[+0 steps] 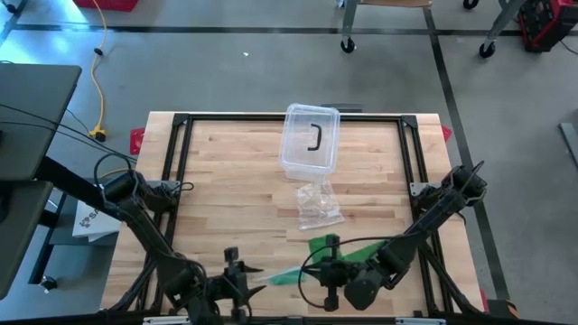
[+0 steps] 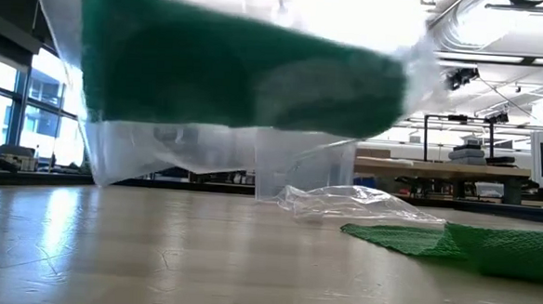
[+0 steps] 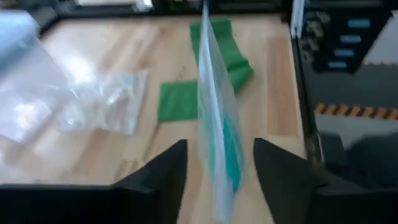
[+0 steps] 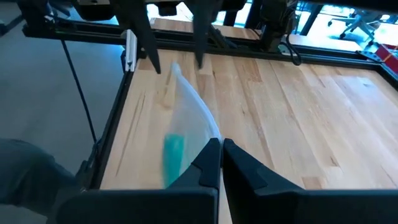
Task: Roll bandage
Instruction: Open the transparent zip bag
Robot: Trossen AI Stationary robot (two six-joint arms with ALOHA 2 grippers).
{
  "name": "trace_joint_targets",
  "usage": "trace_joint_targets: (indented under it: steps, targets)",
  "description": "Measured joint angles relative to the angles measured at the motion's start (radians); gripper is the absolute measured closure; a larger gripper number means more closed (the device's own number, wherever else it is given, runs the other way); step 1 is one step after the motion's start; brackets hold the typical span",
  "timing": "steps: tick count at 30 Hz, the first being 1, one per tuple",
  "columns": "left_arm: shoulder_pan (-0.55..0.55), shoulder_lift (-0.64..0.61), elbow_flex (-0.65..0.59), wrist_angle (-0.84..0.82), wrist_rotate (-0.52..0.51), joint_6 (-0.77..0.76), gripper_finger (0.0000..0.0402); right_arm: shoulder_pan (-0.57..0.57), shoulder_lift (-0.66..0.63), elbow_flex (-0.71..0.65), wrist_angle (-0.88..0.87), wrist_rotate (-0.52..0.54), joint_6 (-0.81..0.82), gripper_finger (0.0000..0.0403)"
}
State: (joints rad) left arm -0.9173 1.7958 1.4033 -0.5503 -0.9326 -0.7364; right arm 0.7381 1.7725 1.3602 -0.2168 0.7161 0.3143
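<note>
My right gripper (image 4: 221, 163) is pinching the clear bag (image 4: 186, 127) holding a green bandage (image 4: 173, 151); my left gripper (image 3: 214, 168) is gaping around its edge.

Even, bright overhead light fell on the pale wooden table (image 1: 244, 181), with only faint shadows. In the low view, window daylight glared off the tabletop left of the crumpled clear plastic bag (image 2: 362, 205). The green bandage in its clear pouch (image 2: 229, 71), above that bag, was blurred; both wrist views were soft.
</note>
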Motion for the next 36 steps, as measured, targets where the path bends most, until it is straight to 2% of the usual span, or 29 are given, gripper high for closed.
trace_joint_targets:
  steps: [3, 5, 8, 10, 14, 19, 23, 27, 32, 36]
  targets:
    - [0.013, -0.002, 0.000, 0.063, -0.063, 0.069, 0.0187, -0.010, 0.000, 0.000, 0.007, -0.016, 0.000, 0.0403]
    - [0.034, -0.002, 0.000, 0.098, -0.067, 0.101, 0.0175, -0.016, 0.000, 0.000, 0.010, -0.025, 0.000, 0.0403]
    - [0.068, -0.002, 0.000, 0.144, -0.052, 0.111, 0.0172, -0.019, 0.001, 0.000, 0.010, -0.028, 0.001, 0.0403]
    - [0.090, -0.002, 0.000, 0.164, 0.003, 0.112, 0.0177, -0.019, 0.001, 0.000, 0.013, -0.027, 0.000, 0.0403]
    - [0.124, 0.000, 0.000, 0.171, 0.137, 0.105, 0.0208, -0.019, 0.001, 0.000, 0.019, -0.028, -0.001, 0.0403]
    - [0.148, 0.035, 0.000, 0.180, 0.193, 0.101, 0.0269, -0.019, 0.001, 0.000, 0.019, -0.029, -0.001, 0.0403]
    - [0.152, 0.050, 0.000, 0.160, 0.211, 0.093, 0.0327, -0.018, 0.002, 0.000, 0.019, -0.028, -0.001, 0.0403]
    - [0.138, 0.040, 0.001, 0.088, 0.159, 0.040, 0.0389, -0.018, 0.002, 0.000, 0.019, -0.028, -0.024, 0.0403]
    - [0.123, 0.003, 0.002, -0.093, 0.128, -0.160, 0.0396, -0.014, 0.002, 0.000, 0.016, -0.017, -0.041, 0.0399]
    - [0.116, -0.041, 0.000, -0.318, 0.182, -0.375, 0.0400, -0.003, -0.017, 0.000, -0.079, -0.012, 0.009, 0.0362]
